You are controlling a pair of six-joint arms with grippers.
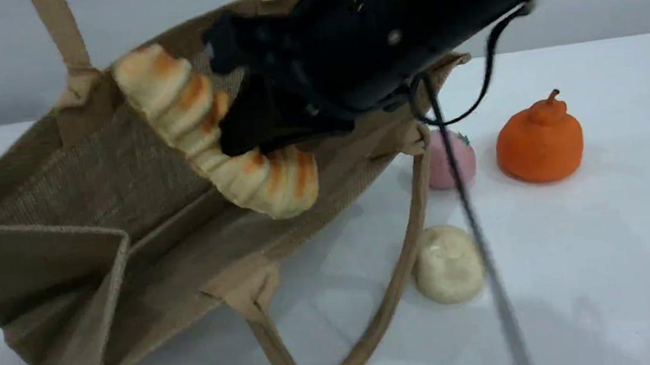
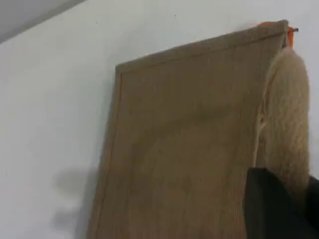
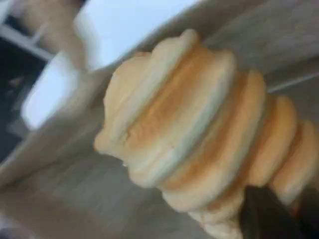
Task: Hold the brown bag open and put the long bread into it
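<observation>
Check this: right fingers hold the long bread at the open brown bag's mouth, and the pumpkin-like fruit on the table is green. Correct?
Not quite. The pumpkin-like fruit on the table is orange, not green; the scene view shows it. The rest stands: the right fingers hold the long bread at the mouth of the open brown bag.

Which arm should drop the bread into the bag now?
Right. The right gripper is shut on the bread, over the open bag. The left gripper is shut on a handle, holding that side up.
</observation>
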